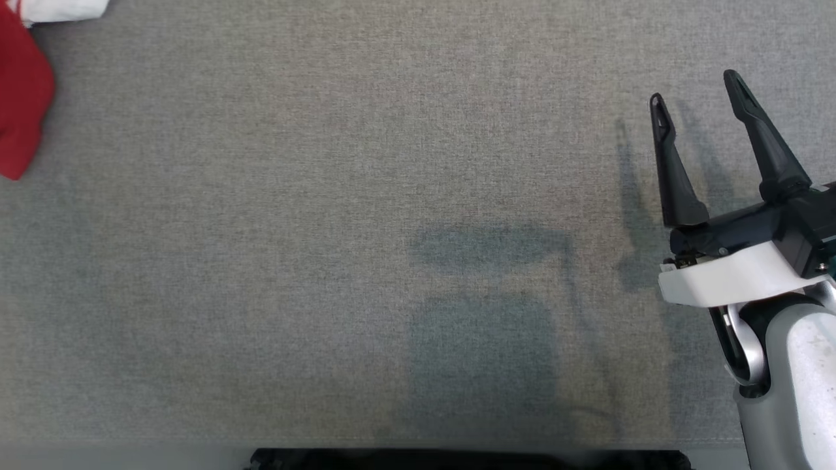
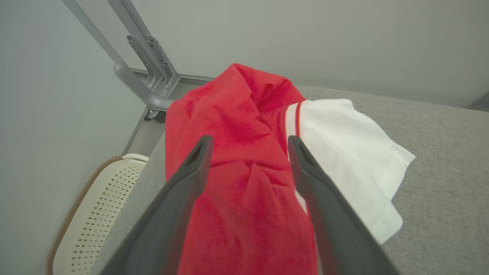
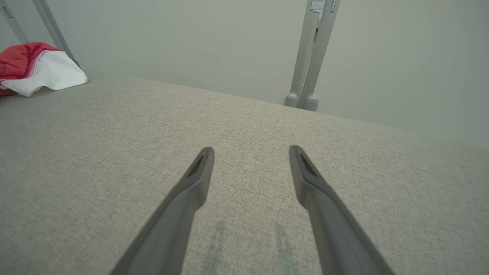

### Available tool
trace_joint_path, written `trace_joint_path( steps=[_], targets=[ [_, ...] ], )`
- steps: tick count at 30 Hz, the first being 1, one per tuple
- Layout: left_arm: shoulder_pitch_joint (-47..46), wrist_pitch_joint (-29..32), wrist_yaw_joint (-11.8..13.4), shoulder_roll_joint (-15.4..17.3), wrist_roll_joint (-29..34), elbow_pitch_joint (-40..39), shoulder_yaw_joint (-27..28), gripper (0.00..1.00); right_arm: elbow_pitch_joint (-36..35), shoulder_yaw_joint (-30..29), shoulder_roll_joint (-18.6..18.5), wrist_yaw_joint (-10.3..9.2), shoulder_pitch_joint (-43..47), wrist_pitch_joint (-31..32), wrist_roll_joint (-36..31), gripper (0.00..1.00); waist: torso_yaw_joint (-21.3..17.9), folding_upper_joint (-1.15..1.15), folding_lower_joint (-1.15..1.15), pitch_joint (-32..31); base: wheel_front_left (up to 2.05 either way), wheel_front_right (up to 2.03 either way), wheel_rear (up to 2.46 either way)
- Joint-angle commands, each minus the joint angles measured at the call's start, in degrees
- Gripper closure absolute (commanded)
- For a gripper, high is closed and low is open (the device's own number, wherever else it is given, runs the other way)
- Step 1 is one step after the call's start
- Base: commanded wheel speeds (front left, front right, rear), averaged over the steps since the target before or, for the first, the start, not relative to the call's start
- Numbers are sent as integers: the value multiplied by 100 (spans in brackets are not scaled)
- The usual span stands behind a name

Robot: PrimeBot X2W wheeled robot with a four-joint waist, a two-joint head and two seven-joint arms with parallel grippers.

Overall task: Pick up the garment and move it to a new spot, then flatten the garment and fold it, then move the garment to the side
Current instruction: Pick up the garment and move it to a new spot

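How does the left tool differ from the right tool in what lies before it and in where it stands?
The left tool points at the red and white garment, bunched at a corner of the grey table; the right tool points at bare table. The left tool is close to the garment; the right tool is far from it. Both are open and hold nothing.

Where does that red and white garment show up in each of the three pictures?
Head view: garment at the top left corner.
Left wrist view: centre, beyond the left gripper fingers.
Right wrist view: upper left, far off.
Shared landmark: the grey fabric surface under it.
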Motion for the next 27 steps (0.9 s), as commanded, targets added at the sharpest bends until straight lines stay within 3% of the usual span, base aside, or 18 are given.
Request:
trace_joint_path(
  steps=[1,11,12,13,14,15,16,27],
  targets=[
    [-103,-40,-22,-7,50,155,-33,0,-89,-11,-34,-2,38,22,-33,0,-206,-1,-1,373,0,0,0],
    [-250,147,-109,-81,-3,914,-161,0,-229,91,-55,-2,22,74,-56,0,-200,-1,-1,454,0,0,0],
    [-269,180,-131,-81,-23,986,-168,20,-238,87,-65,-2,8,58,-54,0,-207,-1,-1,450,0,0,0],
    [-272,182,-153,-84,-29,1042,-184,57,-236,85,-67,-2,-2,47,-52,0,-214,-1,-1,443,0,0,0],
    [-280,167,-172,-79,-37,1084,-193,77,-230,84,-65,-2,-12,39,-49,0,-221,-1,-1,434,0,0,0],
    [-298,129,-176,-73,-29,1131,-202,96,-218,83,-56,-2,-25,28,-50,0,-228,-1,-1,424,0,0,0],
    [-315,91,-177,-62,-5,1167,-220,100,-203,90,-43,-2,-41,13,-51,0,-236,-1,-1,410,0,0,0],
    [-595,-525,-270,97,-34,1207,-242,100,95,74,95,-2,-46,-227,-4,0,-275,-1,-1,-69,0,0,0]
  ],
)
